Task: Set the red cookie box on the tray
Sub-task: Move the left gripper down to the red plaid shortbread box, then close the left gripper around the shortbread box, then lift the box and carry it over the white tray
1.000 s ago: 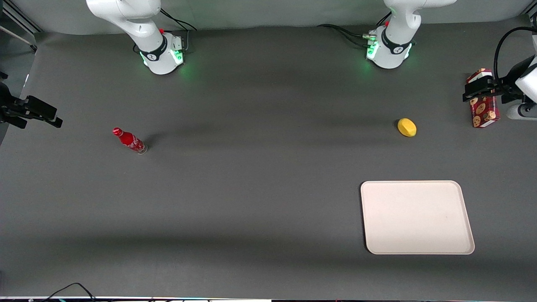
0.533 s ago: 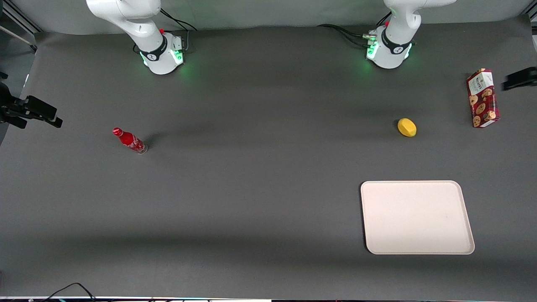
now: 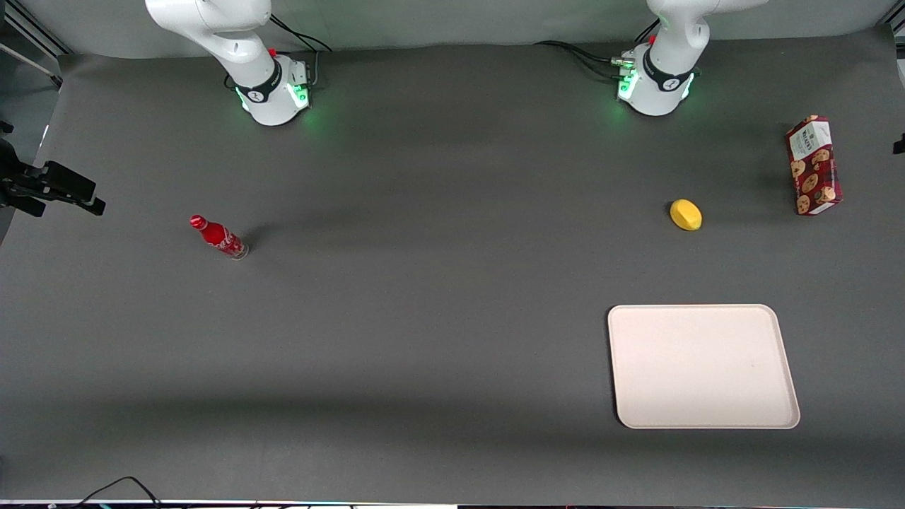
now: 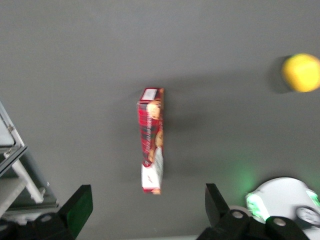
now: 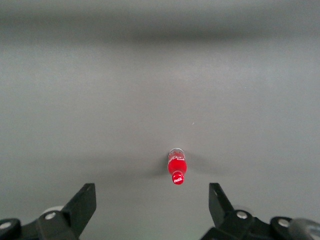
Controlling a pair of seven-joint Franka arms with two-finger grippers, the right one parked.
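Observation:
The red cookie box rests on the table toward the working arm's end, white label end farthest from the front camera. In the left wrist view the box is well below my left gripper, which is open and empty with its fingers spread wide. In the front view only a dark sliver of the gripper shows at the frame's edge, beside the box and apart from it. The cream-white tray lies empty, nearer the front camera than the box.
A yellow lemon lies between the box and the table's middle; it also shows in the left wrist view. A small red bottle stands toward the parked arm's end. The working arm's base has green lights.
My left gripper has drawn away from over the box, sideways out of the front view's edge. The box, the lemon and the tray have not moved.

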